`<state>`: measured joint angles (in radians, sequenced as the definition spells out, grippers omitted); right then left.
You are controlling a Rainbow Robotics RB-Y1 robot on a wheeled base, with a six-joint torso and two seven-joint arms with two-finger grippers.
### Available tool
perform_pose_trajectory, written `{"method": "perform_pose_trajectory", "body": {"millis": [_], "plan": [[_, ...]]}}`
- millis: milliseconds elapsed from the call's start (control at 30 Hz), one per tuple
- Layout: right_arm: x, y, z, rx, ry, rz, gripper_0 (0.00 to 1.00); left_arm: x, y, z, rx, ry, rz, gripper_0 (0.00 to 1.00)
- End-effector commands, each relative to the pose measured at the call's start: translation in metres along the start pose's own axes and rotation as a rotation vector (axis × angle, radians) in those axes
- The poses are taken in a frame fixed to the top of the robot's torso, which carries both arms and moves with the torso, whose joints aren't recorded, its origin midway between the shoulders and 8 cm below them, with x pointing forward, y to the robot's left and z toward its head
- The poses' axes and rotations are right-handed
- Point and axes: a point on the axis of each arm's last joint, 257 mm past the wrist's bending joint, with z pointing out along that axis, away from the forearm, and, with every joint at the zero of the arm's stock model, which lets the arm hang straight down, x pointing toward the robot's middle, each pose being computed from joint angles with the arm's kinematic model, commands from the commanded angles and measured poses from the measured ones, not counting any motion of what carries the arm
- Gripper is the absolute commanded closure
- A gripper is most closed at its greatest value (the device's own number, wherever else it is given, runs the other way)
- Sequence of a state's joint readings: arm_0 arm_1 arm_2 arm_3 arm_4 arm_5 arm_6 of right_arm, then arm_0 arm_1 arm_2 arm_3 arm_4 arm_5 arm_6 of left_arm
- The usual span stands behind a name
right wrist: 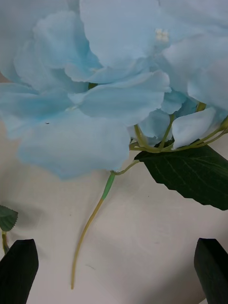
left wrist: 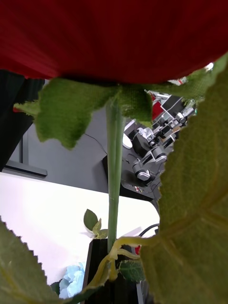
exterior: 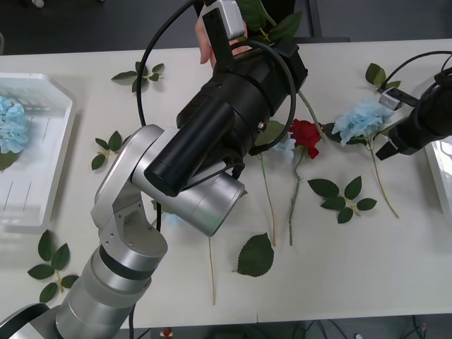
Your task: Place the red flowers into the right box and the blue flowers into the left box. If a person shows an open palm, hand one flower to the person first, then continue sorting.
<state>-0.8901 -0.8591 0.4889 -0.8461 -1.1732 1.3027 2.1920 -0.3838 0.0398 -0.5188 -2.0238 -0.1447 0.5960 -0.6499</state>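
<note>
My left gripper point(exterior: 239, 44) reaches over the table's far edge, shut on the stem of a red flower point(left wrist: 114, 38), whose bloom looms close in the left wrist view. Its leaves point(exterior: 267, 20) show beside a person's hand point(exterior: 204, 44); I cannot tell whether the hand touches it. Another red flower point(exterior: 305, 134) lies mid-table. My right gripper point(exterior: 388, 147) hovers open just right of a blue flower point(exterior: 360, 119) point(right wrist: 95, 90), with black fingertips point(right wrist: 19, 266) on either side of its stem. The left box point(exterior: 53, 176) holds a blue flower point(exterior: 10, 127). The right box point(exterior: 441, 169) sits at the right edge.
A second pale blue bloom point(exterior: 284, 148) peeks out from under my left arm beside the rose. Loose leaf sprigs lie scattered: far left point(exterior: 141, 73), centre right point(exterior: 342, 194), front centre point(exterior: 256, 256) and front left point(exterior: 49, 265).
</note>
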Motion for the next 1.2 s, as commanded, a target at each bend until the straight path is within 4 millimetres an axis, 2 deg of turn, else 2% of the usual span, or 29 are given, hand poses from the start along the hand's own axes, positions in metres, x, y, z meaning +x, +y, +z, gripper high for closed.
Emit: {"method": "perform_pose_trajectory", "body": {"millis": [33, 233, 533, 800, 1200], "plan": [[-0.015, 0.002, 0.012, 0.036, -0.02, 0.009, 0.04, 0.001, -0.016, -0.003, 0.033, -0.007, -0.057, 1.0], [-0.016, 0.004, 0.027, 0.057, -0.039, 0.02, 0.04, 0.001, -0.016, -0.003, 0.033, -0.007, -0.057, 1.0], [-0.006, -0.002, 0.048, 0.101, -0.053, 0.034, 0.04, 0.001, -0.016, -0.003, 0.033, -0.007, -0.057, 1.0], [-0.001, -0.003, 0.058, 0.123, -0.057, 0.041, 0.05, 0.001, -0.016, -0.003, 0.033, -0.007, -0.057, 1.0], [-0.009, 0.004, 0.069, 0.133, -0.077, 0.053, 0.05, 0.001, -0.016, -0.003, 0.033, -0.007, -0.057, 1.0]]}}
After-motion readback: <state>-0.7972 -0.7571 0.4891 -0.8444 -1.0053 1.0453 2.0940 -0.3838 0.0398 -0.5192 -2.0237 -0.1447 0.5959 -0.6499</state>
